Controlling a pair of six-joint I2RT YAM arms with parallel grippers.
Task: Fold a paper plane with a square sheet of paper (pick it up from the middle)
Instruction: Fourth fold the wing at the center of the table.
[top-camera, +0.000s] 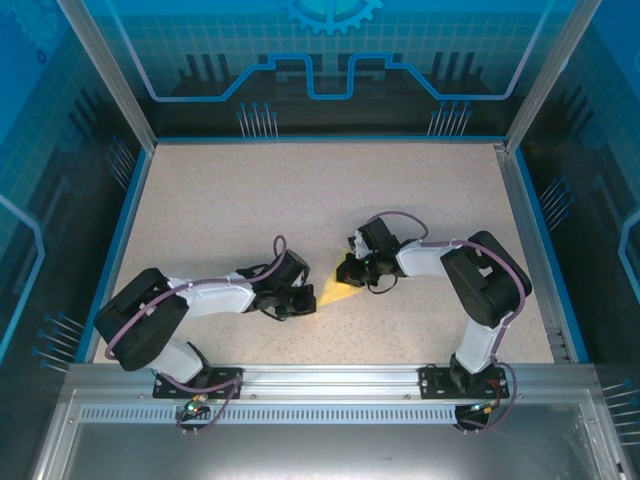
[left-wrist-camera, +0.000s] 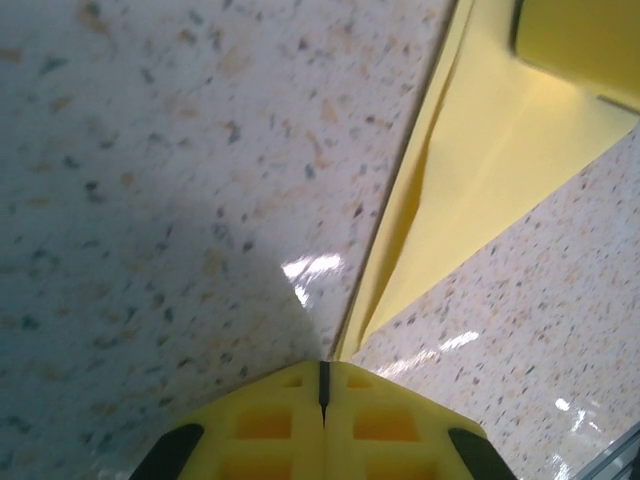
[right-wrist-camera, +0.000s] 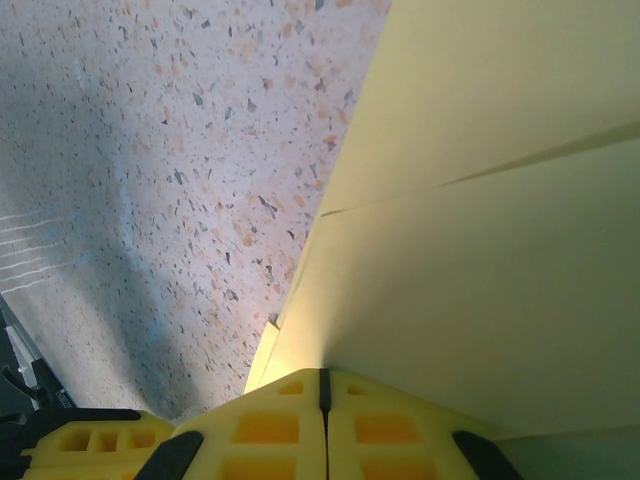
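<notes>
The pale-yellow paper (top-camera: 335, 292) lies on the speckled table between my two grippers, folded to a slim pointed triangle like a paper plane, its point toward the left arm. My left gripper (top-camera: 314, 301) is shut, and its tips (left-wrist-camera: 323, 368) touch the narrow point of the paper (left-wrist-camera: 490, 150), where one flap stands slightly raised. My right gripper (top-camera: 351, 279) is shut at the wide end. Its tips (right-wrist-camera: 323, 376) rest against the layered paper (right-wrist-camera: 480, 250), which has a straight crease across it. A yellow finger (left-wrist-camera: 580, 40) of the right gripper sits on the far end.
The speckled table (top-camera: 300, 190) has open room behind and to both sides of the paper. Blue-edged transparent walls (top-camera: 130, 190) enclose it. An aluminium rail (top-camera: 320, 378) with both arm bases runs along the near edge.
</notes>
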